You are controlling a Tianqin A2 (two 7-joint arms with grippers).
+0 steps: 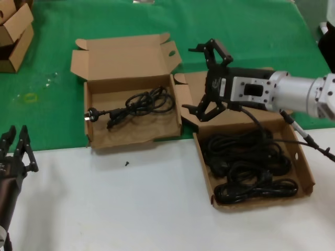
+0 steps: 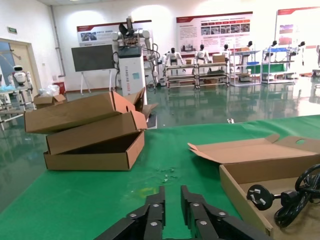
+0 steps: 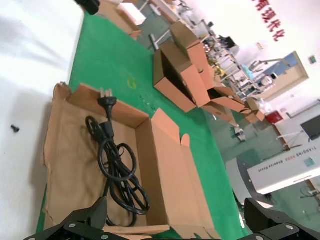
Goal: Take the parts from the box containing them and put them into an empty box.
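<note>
Cords (image 1: pixel 250 166) fill the right box (image 1: pixel 309 170), a heap of black coiled bundles lying in its tray on the white desk (image 1: pixel 131 209); one more cord (image 1: pixel 137 104) lies alone in the left box (image 1: pixel 90 117), its plug pointing toward that box's left wall.

Going left to right: stacked small cartons (image 1: pixel 14 32) sit at the far left on the green mat (image 1: pixel 251 31). The left gripper (image 1: pixel 15 144) hovers at the desk's left edge, well apart from both boxes, its jaws drawn together with only a thin slit between them, holding nothing. In the left wrist view the same gripper (image 2: pixel 171 210) points across the mat at the cartons (image 2: pixel 92 132), with the left box (image 2: pixel 235 187) and the lone cord's plug (image 2: pixel 260 196) off to one side.

The left box stands with its lid raised at the back, straddling mat and desk. A small dark speck (image 1: pixel 126 163) lies on the desk just before it. The right box sits just beside it, lid folded back.

The right gripper (image 1: pixel 207 81) hovers above the gap between the two boxes, over the right box's lid, jaws spread wide and empty. Its wrist view looks down on the left box (image 3: pixel 165 165) and the single cord (image 3: pixel 117 170) inside.
</note>
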